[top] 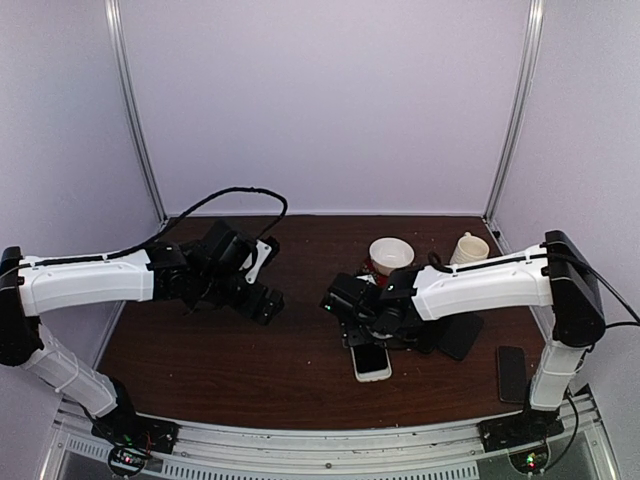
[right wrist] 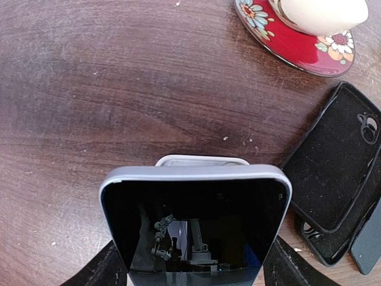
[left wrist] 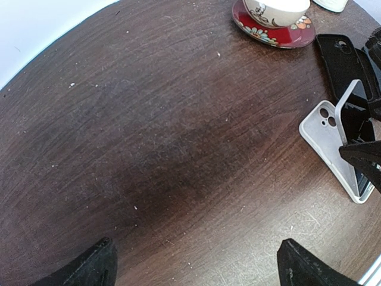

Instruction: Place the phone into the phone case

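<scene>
The right arm reaches leftward, the right tool (right wrist: 195, 268) pinching the phone (right wrist: 193, 220) by its sides, tilted up over the white phone case (left wrist: 318, 128) just beneath it. The left arm is stretched low, with the left tool (left wrist: 199, 265) spread above the counter (top: 250, 370). Beyond the right tool, a cup (left wrist: 277, 9) sits on a red saucer (left wrist: 280, 37).

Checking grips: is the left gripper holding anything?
No: the left gripper is open, and only bare table shows between its jaws.

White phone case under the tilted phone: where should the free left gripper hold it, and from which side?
Probably the camera-hole end of the white case, from above on the left: it lies flat, and the phone in the right gripper is lifted off that end. The left gripper is open.
</scene>
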{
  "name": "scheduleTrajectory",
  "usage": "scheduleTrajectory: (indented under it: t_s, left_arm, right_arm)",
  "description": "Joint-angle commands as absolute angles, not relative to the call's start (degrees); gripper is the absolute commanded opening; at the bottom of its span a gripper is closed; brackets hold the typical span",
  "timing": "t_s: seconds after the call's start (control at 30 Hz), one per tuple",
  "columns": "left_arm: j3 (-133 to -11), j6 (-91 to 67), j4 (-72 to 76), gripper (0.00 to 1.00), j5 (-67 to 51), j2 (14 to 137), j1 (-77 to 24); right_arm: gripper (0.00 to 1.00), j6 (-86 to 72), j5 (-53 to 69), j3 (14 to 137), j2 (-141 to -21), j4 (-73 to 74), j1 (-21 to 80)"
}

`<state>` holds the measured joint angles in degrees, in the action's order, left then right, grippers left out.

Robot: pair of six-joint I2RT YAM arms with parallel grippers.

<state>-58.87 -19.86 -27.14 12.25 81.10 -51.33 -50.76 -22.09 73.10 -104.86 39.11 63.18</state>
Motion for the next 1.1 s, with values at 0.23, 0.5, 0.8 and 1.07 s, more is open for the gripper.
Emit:
scheduleTrajectory:
  t_s: [0.23,0.5,0.8,1.07]
  left_arm:
    - [-59.2,-19.1,-26.5,0.98,13.6,81.6,-51.4]
    - [-59.4,-19.0,-26.8,0.97,13.5,81.9,-51.4]
    - [-59.6,-18.7,-27.0,0.98,13.8,82.0,-51.4]
    - [-60.1,-18.5,-27.3,0.98,13.8,82.4,-51.4]
  right_arm:
    - [0.45,-53.4,-22.5,70.8,-105.4,39.0,62.5]
    - [0.47,-53.9,-18.1,73.5,-106.2,43.3,62.6]
    - [0.49,-54.2,-14.6,76.5,-109.1,46.8,62.4]
    - [0.62,-55.6,-14.1,75.2,-109.8,47.4,62.0]
